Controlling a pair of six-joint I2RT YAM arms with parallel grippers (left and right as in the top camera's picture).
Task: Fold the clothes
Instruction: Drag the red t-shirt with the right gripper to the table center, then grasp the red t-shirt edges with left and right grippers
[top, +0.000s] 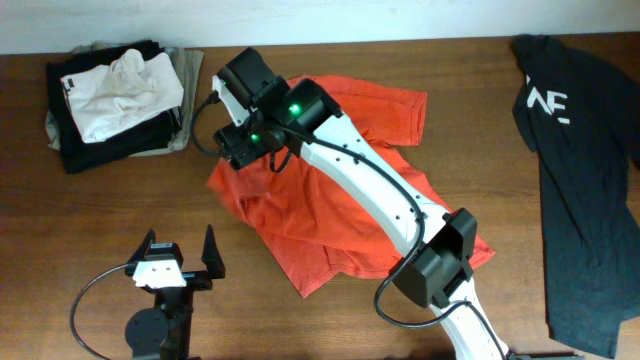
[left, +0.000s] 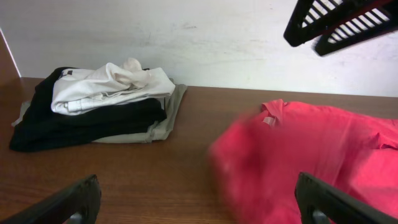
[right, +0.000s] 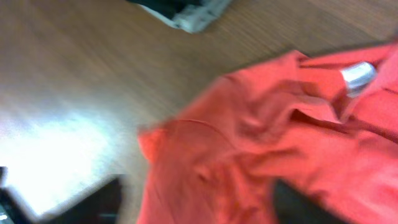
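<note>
Both end effectors (top: 181, 250) (right: 199, 205) wide open

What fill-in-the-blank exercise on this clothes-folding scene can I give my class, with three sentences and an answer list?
1. The white-lettered T-shirt lying apart on the right is ____.
2. The left end effector stands open and holds ____.
3. The garment on top of the folded pile is ____.
Missing words: black; nothing; white.

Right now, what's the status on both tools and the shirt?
Left tool open, off the cloth. Right tool open over red-orange shirt, nothing held. Shirt rumpled, unfolded. Clothes pile and black T-shirt lie apart.
</note>
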